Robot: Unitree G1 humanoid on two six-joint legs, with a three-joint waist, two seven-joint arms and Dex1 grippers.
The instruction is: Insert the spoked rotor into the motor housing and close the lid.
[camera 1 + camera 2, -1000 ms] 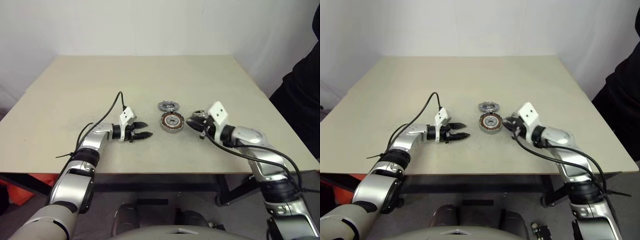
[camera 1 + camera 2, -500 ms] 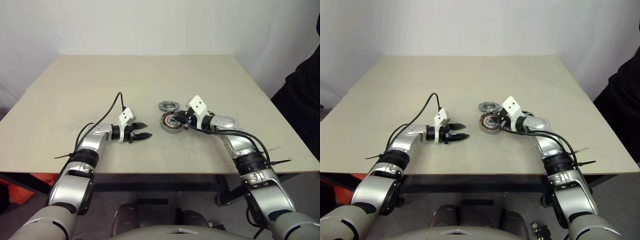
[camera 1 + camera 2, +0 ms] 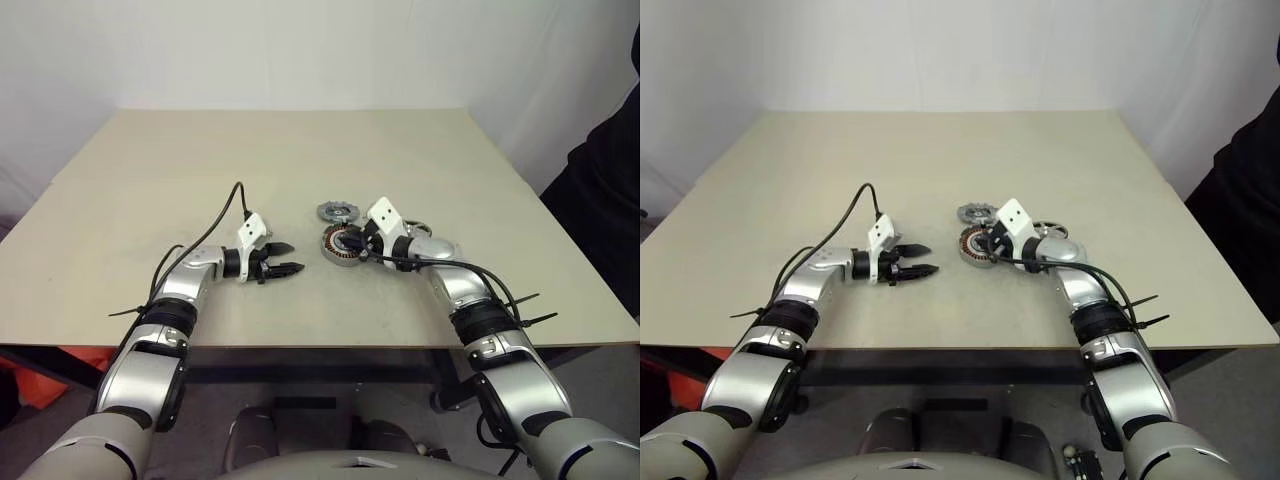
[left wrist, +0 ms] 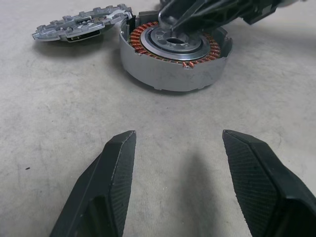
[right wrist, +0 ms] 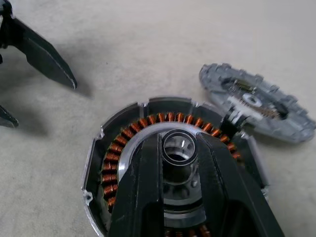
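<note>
- Beige table (image 3: 150, 160) carries all parts.
- Copper-wound motor housing (image 4: 175, 57) lies near the table centre.
- Grey lid (image 4: 81, 27) lies just beyond it, touching.
- Left gripper (image 4: 177, 153) hovers open, left of the housing.
- Right gripper (image 5: 180, 170) is closed on a small silver ring-shaped part, over the housing centre.

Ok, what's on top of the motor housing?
The right gripper sits over the motor housing, jaws closed on a small silver ring-shaped part. Copper windings show around it; the jaws cover the rest of the centre.
</note>
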